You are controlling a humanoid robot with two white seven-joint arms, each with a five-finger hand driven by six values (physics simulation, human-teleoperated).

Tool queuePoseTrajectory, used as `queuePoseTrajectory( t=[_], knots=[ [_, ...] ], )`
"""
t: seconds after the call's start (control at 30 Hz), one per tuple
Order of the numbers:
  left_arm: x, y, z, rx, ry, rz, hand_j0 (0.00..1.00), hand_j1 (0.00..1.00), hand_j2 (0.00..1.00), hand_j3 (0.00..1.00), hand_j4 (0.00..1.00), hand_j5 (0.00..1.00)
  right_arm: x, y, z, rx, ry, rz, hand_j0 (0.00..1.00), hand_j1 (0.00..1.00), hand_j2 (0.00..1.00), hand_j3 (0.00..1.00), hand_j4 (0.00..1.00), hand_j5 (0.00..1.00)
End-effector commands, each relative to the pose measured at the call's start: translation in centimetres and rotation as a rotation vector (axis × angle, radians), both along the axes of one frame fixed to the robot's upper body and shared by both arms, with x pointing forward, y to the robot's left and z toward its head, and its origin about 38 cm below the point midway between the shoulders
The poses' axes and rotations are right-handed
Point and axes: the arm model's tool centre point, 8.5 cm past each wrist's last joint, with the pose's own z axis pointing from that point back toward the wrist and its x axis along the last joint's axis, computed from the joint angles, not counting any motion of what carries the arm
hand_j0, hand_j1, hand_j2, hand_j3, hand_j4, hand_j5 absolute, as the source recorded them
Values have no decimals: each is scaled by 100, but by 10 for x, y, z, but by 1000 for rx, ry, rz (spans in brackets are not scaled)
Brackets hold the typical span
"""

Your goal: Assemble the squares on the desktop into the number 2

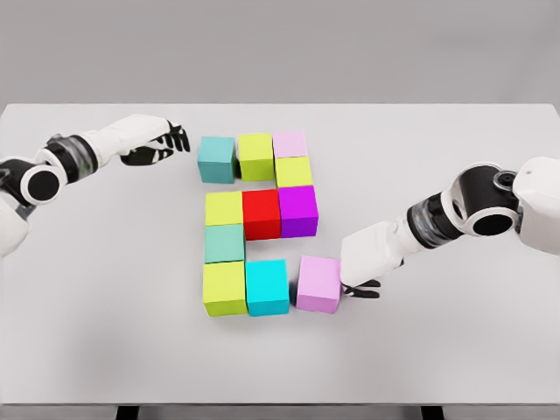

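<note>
My right hand (360,287) is low on the desk (455,350), fingers curled, gripping nothing; fingertips sit at the right side of the pink cube (318,283), touching or just short of it, can't tell which. My left hand (162,145) hovers just left of the teal cube (216,158), apart from it, fingers bent loosely and relaxed, holding nothing.

Cubes from my left hand rightward, top row: teal, lime cube (255,156), pale pink cube (290,143). Teal stands slightly apart from lime. Below pale pink: yellow-green cube (293,171), then purple cube (297,210).

Middle row leftward from purple: red cube (261,213), yellow cube (223,208), all touching.

Below yellow: green-teal cube (224,243), then lime corner cube (224,287).

Bottom row toward my right hand: lime corner, cyan cube (267,286), pink. Small gap between cyan and pink; pink sits a bit skewed against the row.

The whole shape lies between my two hands, middle of the desk.
</note>
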Motion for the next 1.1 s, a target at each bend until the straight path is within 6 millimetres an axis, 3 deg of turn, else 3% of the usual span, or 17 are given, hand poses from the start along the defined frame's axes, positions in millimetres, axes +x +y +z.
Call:
queuePoseTrajectory(
  t=[0.0,0.5,1.07],
  knots=[
    [-2,-4,2,-11,3,-14,50,50,50,50,50,50,0,0,0,2,2,-3,13,13,13,13,13,13],
    [-8,-5,-13,-5,35,-16,48,48,48,48,48,48,0,6,2,8,-1,10,13,13,13,13,13,13],
    [-10,-16,-9,-21,22,-45,47,47,47,47,47,47,12,-12,-6,-21,0,-55,13,13,13,13,13,13]
  ],
)
